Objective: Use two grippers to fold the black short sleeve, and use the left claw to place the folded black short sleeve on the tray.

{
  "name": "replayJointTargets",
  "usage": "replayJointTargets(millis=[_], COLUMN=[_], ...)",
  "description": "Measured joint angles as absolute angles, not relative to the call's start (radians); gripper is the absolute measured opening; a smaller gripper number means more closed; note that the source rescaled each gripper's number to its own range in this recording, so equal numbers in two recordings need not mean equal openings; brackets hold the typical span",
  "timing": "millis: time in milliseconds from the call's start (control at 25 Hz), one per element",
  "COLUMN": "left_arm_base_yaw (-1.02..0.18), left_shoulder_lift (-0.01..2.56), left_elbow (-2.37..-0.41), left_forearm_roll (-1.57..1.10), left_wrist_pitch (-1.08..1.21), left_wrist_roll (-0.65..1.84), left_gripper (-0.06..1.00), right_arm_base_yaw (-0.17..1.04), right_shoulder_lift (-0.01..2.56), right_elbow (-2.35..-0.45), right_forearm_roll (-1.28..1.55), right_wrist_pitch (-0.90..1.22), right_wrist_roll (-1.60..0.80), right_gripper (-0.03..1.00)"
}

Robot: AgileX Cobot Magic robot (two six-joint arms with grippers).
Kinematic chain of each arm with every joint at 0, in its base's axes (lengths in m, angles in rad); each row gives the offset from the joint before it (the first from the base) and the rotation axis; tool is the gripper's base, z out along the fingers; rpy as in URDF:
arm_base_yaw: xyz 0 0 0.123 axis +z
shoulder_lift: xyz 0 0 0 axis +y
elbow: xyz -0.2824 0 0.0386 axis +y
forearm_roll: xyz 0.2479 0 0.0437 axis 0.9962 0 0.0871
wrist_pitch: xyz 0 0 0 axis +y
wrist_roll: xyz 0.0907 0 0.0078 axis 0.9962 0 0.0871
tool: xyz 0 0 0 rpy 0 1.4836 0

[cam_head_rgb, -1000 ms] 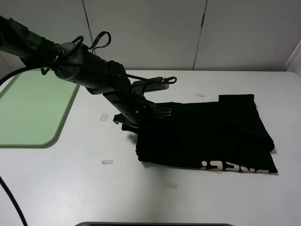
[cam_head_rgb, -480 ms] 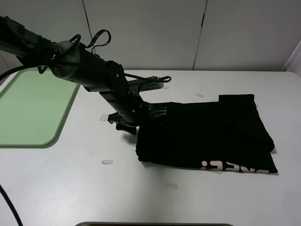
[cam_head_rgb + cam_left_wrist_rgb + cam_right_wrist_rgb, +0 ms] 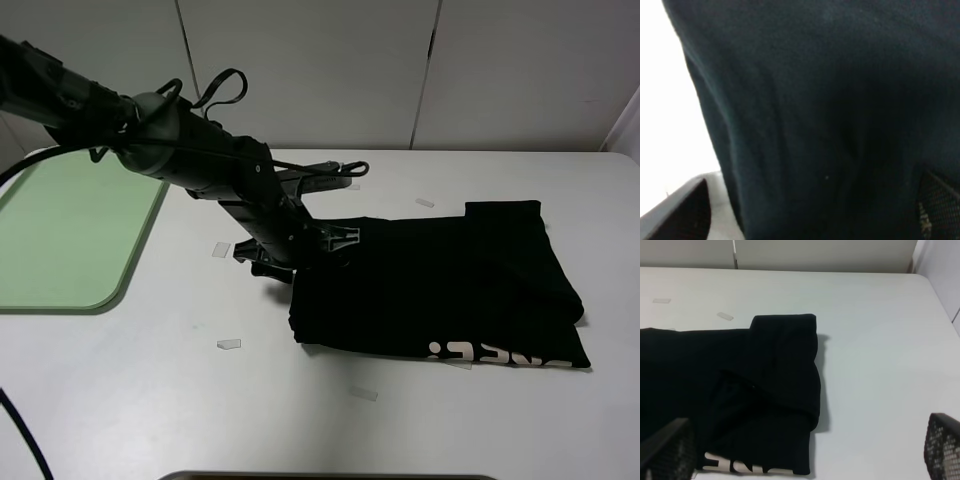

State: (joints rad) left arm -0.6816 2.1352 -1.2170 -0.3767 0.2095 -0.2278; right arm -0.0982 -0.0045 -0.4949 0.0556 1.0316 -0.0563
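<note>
The black short sleeve (image 3: 450, 285) lies folded on the white table, right of centre, with pale lettering (image 3: 500, 353) showing along its near edge. My left claw (image 3: 298, 260) hovers above the shirt's left edge. In the left wrist view black cloth (image 3: 830, 100) fills the picture, and the left claw (image 3: 810, 207) stands open with the fabric beneath its widely spread fingers. In the right wrist view the right gripper (image 3: 805, 452) is open, held up short of the shirt (image 3: 765, 375) and touching nothing. It is out of the high view. The pale green tray (image 3: 70, 235) sits at the far left.
Small clear tape scraps (image 3: 228, 344) lie scattered on the table around the shirt. A white panelled wall (image 3: 400, 70) runs behind the table. A dark edge (image 3: 330, 477) shows at the bottom of the high view.
The left arm has barely moved at the shirt's left edge. The shirt has stayed in place.
</note>
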Motion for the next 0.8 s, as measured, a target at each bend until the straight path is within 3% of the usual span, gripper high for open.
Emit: replayJointTargets(millis=[400, 800], left_arm_base_yaw=[-0.705, -0.702], left_shoulder_lift=[2.137, 2.143], left_elbow=[-1.217, -1.211], left_forearm_roll=[-0.347, -0.319], left_wrist_pitch=[0.185, 0.191], left_wrist_roll=[-0.231, -0.231], left_gripper=[0.8, 0.45], right_arm_base_yaw=[-0.098, -0.098], right_shoulder_lift=[-0.004, -0.004], right_elbow=[-0.495, -0.495], right_forearm_roll=[0.056, 0.057], right_wrist_pitch=[1.032, 1.032], right_wrist_roll=[-0.056, -0.056], right_gripper=[1.0, 1.0])
